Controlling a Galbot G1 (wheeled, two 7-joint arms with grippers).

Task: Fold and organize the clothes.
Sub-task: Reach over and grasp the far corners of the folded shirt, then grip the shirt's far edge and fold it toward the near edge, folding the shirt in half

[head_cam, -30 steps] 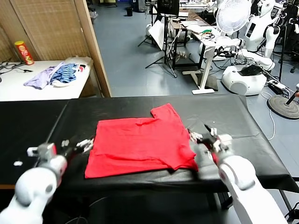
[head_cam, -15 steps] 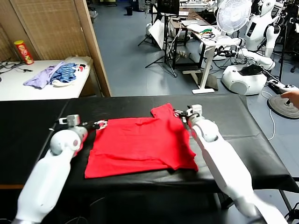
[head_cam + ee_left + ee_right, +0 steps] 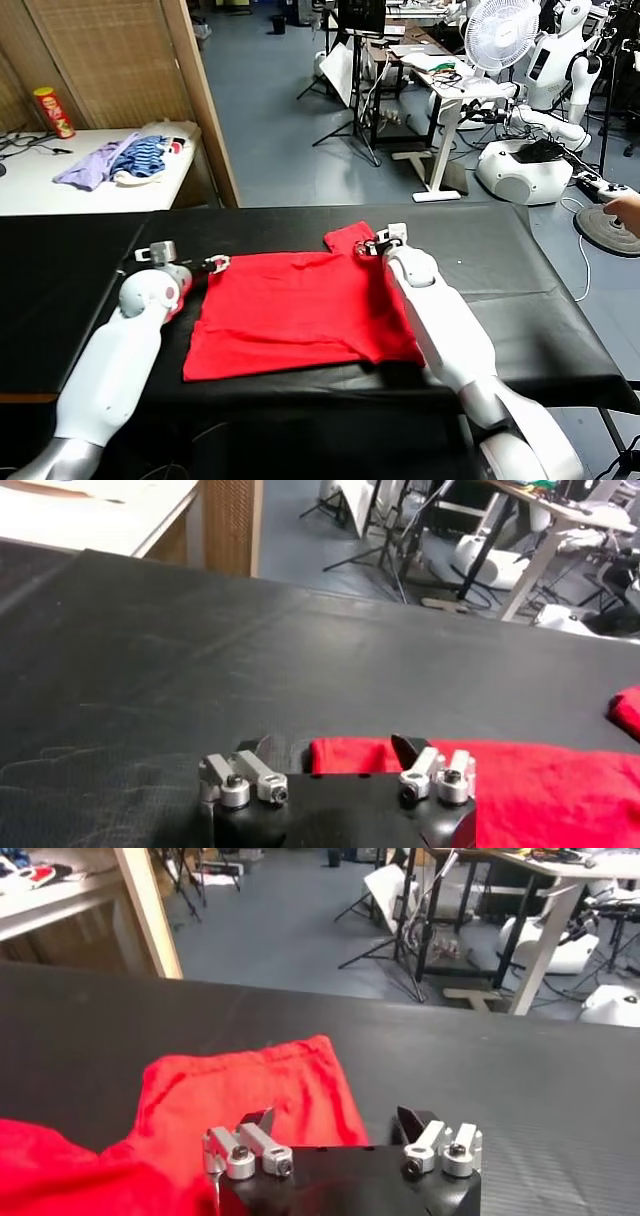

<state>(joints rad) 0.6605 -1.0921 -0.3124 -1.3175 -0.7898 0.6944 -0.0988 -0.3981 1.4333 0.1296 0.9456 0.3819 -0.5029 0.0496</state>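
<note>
**Two tools at the far corners of a soft red shirt**

The left tool (image 3: 213,265) sits at the far-left corner of the bright red short-sleeved cotton T-shirt (image 3: 295,310). In its wrist view the fingers (image 3: 262,747) stand apart with the red hem between them, not yet visibly pinched. The right tool (image 3: 372,246) is at the far-right side, over the sleeve (image 3: 250,1083). Its fingers (image 3: 258,1119) also stand apart, one over red cloth and the other over bare surface, so a grip cannot be confirmed.

The shirt lies spread flat and plain side up in the middle of the black-covered bench (image 3: 500,250), sleeve pointing far-right.

It looks light, limp and thin, so it will likely sag, drag and wrinkle unless lifted evenly. The best holds are probably the hem corner and the shoulder seam beside the sleeve, where doubled fabric gives more to pinch. A shallow pinch could slip off a single layer.
</note>
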